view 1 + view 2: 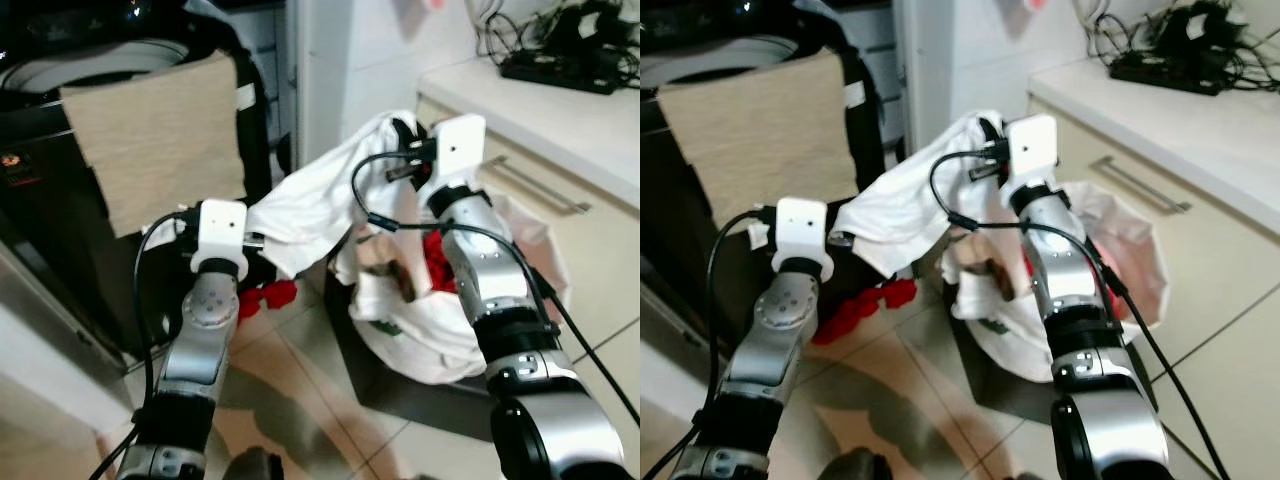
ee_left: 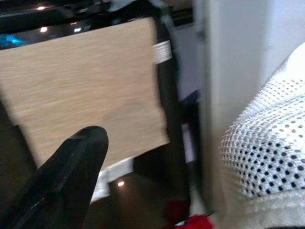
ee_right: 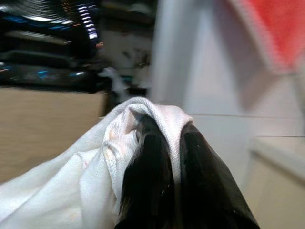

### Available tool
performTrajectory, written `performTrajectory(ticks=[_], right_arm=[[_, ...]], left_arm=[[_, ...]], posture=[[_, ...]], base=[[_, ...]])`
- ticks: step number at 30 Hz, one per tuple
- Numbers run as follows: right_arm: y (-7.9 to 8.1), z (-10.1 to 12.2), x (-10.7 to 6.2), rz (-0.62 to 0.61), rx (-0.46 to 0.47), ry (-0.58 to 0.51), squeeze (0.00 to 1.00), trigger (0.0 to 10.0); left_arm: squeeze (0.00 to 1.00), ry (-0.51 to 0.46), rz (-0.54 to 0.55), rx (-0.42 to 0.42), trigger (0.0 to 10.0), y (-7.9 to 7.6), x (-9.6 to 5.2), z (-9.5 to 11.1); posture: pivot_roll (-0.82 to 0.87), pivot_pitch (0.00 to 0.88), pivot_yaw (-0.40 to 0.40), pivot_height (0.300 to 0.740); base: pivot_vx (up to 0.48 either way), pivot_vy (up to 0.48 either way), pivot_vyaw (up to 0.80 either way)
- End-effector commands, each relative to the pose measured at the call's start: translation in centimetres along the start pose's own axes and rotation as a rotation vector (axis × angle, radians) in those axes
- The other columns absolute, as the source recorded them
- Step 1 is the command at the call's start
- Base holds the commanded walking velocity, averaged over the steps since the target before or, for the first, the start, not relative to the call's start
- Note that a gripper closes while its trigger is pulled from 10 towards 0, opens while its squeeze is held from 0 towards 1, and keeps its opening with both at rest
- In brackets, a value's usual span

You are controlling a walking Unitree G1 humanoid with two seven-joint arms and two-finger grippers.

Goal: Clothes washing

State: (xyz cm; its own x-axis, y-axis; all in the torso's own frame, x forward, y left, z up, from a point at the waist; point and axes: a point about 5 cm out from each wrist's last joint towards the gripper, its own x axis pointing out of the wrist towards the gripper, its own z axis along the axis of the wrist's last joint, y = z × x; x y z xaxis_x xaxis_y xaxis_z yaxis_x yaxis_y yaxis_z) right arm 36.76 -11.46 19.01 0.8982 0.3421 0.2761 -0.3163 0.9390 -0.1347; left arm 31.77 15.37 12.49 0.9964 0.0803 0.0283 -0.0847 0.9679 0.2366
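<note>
Shirt (image 1: pixel 310 205), white, hanging from right gripper above the bag (image 1: pixel 420 330), presumably being carried toward the washer (image 1: pixel 60 120). Right gripper (image 3: pixel 174 157) pinching a fold; left gripper (image 1: pixel 255 240) open at the other edge.

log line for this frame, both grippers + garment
right gripper: shut on white garment, lifted over laundry bag | left gripper: at garment's lower edge, open | washer: left
</note>
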Motion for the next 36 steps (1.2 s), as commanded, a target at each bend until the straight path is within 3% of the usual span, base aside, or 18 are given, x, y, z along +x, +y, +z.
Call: performTrajectory(ticks=[1, 8, 17, 31, 36], right_arm=[[-0.6, -0.2, -0.2, -0.018, -0.009, 0.004, 0.0, 0.0], [-1.1, -1.0, -0.4, -0.034, -0.018, 0.035, 0.0, 0.0], [-1.0, -1.7, -0.7, -0.033, -0.025, 0.057, 0.0, 0.0], [-1.2, -2.2, -0.6, -0.043, -0.035, 0.074, 0.0, 0.0], [-0.8, -3.1, -0.8, -0.04, 0.0, 0.123, 0.0, 0.0]], left_arm=[[0.0, -0.01, 0.003, 0.014, 10.0, -0.3, 0.1, 0.4], [0.0, -0.034, -0.042, 0.088, 10.0, -1.1, 0.1, 0.7], [0.0, -0.042, -0.064, 0.108, 10.0, -1.3, -0.1, 0.7], [0.0, -0.037, -0.051, 0.105, 10.0, -1.0, 0.1, 0.6], [0.0, -0.005, -0.035, 0.082, 10.0, -0.5, 0.1, 0.0]], posture=[[-0.04, 0.0, -0.003, 0.74], [-0.04, 0.0, 0.002, 0.74], [-0.03, 0.0, 0.001, 0.74], [-0.03, 0.0, 0.009, 0.74], [-0.02, 0.0, 0.0, 0.74]], base=[[0.0, 0.48, 0.44], [0.0, 0.0, 0.44], [0.0, -0.442, 0.44], [0.101, -0.407, 0.44], [0.118, -0.15, 0.36]])
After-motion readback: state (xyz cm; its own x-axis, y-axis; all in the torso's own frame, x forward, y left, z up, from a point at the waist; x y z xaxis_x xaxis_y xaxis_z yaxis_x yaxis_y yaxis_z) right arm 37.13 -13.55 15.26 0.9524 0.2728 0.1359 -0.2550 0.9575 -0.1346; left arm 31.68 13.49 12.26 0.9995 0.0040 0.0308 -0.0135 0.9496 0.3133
